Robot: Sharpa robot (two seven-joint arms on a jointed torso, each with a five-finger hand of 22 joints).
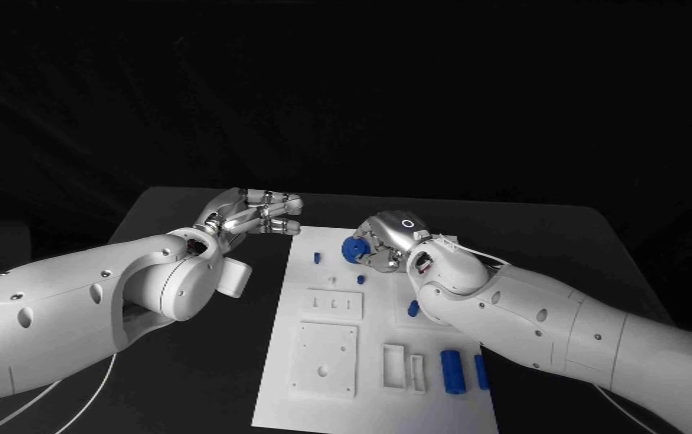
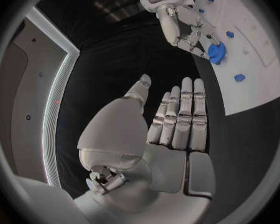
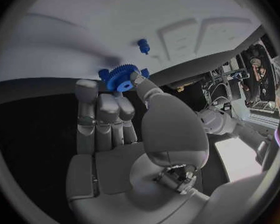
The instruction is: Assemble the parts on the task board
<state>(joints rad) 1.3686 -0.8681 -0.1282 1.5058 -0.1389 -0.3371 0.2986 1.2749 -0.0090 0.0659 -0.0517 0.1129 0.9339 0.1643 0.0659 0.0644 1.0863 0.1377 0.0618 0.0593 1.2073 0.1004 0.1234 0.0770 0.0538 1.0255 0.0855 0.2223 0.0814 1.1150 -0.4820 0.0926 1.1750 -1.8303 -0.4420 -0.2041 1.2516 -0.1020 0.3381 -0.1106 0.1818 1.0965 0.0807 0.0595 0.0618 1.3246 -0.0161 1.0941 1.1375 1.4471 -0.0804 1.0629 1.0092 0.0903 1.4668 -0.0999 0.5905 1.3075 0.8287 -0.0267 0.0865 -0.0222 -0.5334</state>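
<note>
Blue gear (image 3: pixel 120 79) pinched in our right hand (image 1: pixel 384 244) over the board's (image 1: pixel 325 394) far end, poised for seating; left hand (image 1: pixel 254 214) beside the board, released, fingers extended.

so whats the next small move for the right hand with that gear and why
Probably lower the blue gear onto the task board: the right hand pinches it at its fingers' tips over the board's far end, near a small blue peg. The left hand holds nothing.
</note>
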